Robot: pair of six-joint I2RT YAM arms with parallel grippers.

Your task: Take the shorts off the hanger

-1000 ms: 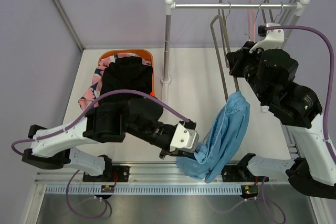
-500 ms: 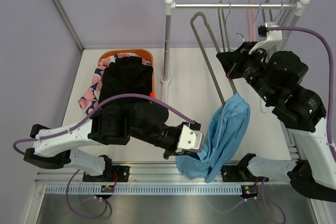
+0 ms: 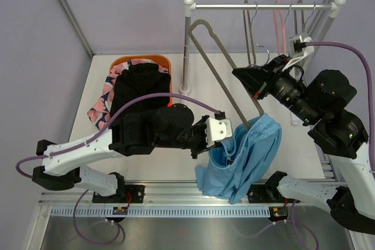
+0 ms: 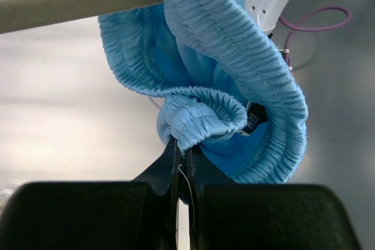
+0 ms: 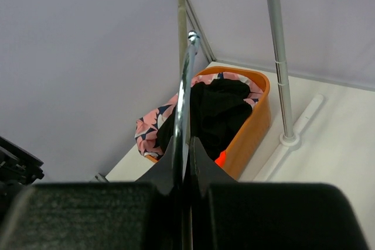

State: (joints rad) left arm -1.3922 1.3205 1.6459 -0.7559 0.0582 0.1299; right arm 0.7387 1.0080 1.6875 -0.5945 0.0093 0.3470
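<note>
The light blue shorts (image 3: 249,159) hang by their waistband on the low end of a grey hanger (image 3: 220,57). My left gripper (image 3: 226,139) is shut on a fold of the waistband (image 4: 202,115), just below the hanger bar (image 4: 76,1). My right gripper (image 3: 243,78) is shut on the hanger's metal hook (image 5: 186,80) and holds the hanger tilted, off the rail. The black shorts (image 3: 137,86) and the pink patterned shorts (image 3: 98,105) lie in the orange basket (image 3: 143,59). A bit of bright orange fabric (image 5: 220,158) shows beside the black shorts (image 5: 220,109).
A clothes rack stands at the back, with its white post (image 3: 187,45) and top rail (image 3: 263,6). Other bare hangers, one pink (image 3: 279,24), hang on the rail. A rail with the arm bases (image 3: 176,197) runs along the near edge.
My right gripper has swung the hanger so its far end moved left. My left gripper has moved toward the back with the waistband, spreading the shorts open.
</note>
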